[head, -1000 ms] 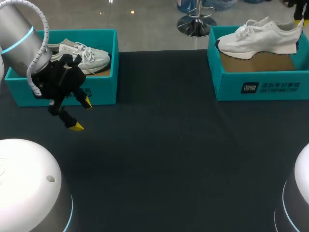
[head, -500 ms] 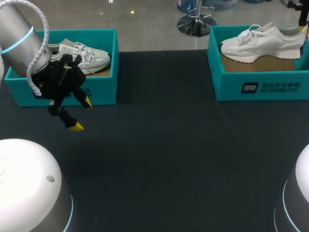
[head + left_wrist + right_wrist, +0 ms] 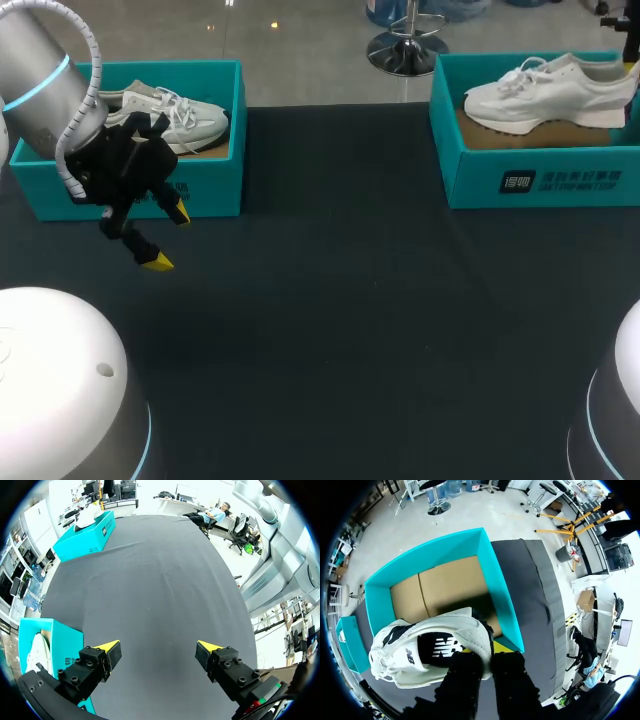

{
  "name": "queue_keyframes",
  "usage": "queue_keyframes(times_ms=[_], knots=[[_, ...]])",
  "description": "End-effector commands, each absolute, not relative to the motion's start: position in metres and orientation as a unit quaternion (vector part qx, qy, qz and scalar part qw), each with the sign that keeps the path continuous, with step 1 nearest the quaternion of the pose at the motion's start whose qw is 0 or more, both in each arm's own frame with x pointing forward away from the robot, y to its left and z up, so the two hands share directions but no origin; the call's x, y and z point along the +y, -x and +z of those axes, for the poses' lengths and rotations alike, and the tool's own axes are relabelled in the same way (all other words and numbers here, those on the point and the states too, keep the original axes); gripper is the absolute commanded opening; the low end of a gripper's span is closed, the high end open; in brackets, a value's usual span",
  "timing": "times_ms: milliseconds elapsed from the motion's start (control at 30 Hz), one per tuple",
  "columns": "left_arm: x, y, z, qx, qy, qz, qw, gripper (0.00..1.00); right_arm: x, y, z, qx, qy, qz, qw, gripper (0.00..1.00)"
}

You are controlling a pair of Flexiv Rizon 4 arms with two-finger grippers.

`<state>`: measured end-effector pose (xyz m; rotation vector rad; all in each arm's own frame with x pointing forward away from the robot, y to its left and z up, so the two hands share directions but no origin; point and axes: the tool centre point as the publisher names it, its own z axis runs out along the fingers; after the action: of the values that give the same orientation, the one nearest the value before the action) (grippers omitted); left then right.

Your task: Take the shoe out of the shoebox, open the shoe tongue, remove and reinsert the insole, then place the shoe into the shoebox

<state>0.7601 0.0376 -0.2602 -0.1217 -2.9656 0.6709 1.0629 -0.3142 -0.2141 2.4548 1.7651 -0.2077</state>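
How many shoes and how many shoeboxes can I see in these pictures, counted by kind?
White lace-up shoes: 2
Teal cardboard shoeboxes: 2
Total: 4

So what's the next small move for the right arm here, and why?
Probably lower the white shoe back into the teal shoebox: the right gripper holds it by the heel above the shoebox, whose cardboard floor shows bare beneath, and tongue and insole work needs the shoe resting down.
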Motion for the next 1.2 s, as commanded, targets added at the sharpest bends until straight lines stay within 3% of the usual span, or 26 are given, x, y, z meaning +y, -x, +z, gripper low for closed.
queue_keyframes(times_ms=[33, 1200], knots=[[0.038, -0.760, -0.260, -0.974, 0.040, 0.219, 0.049, 1.00, -0.317, -1.065, -0.225, 0.581, -0.810, -0.069, 0.047, 0.00], [0.038, -0.760, -0.260, -0.974, 0.040, 0.219, 0.049, 1.00, -0.338, -1.042, -0.293, 0.573, -0.816, -0.078, 0.016, 0.00]])
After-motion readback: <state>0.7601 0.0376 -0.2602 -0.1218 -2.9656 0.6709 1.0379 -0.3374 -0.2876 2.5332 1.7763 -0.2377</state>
